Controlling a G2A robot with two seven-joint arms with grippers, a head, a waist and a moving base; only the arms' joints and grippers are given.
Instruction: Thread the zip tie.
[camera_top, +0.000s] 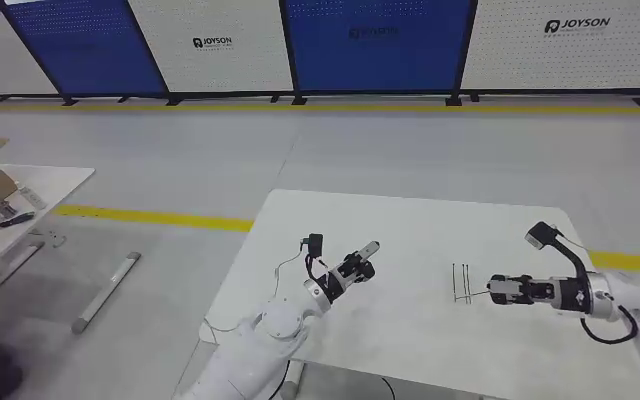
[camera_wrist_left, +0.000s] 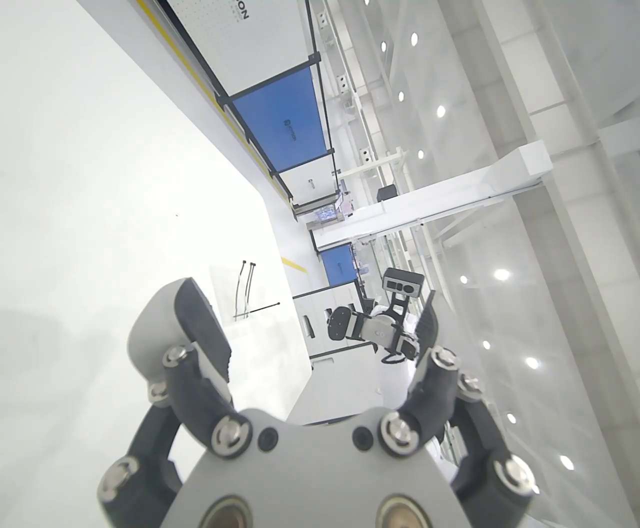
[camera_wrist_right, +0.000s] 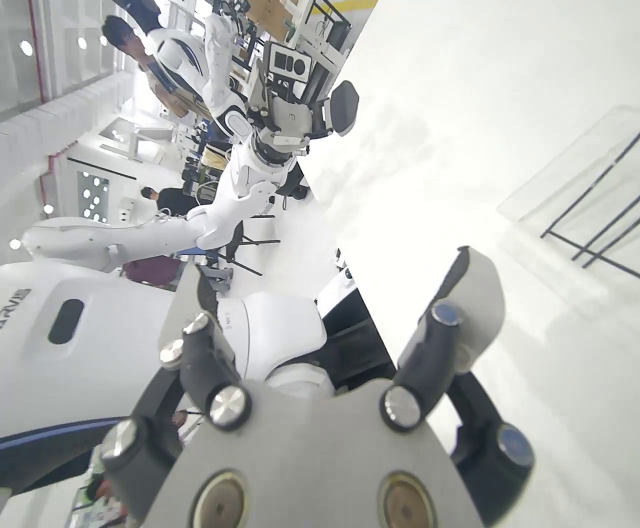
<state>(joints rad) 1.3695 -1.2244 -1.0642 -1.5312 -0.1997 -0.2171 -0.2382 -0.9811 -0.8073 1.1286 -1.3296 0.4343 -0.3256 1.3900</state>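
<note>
Four thin black zip ties (camera_top: 461, 283) lie flat on the white table (camera_top: 400, 220), three side by side and one across their ends. In the right wrist view the zip ties (camera_wrist_right: 595, 220) rest on a clear sheet. My right gripper (camera_top: 497, 290) hovers just beside them, open and holding nothing (camera_wrist_right: 330, 280). My left gripper (camera_top: 360, 262) sits farther off toward the table's middle, pointing level past the zip ties (camera_wrist_left: 247, 287). It is open too, with nothing between its fingers (camera_wrist_left: 315, 310).
The table's front edge (camera_top: 330, 350) runs close under the left arm. A second white table (camera_top: 40, 195) stands off to the left. A grey bar (camera_top: 105, 292) lies on the floor, and blue and white panels (camera_top: 380, 45) line the back.
</note>
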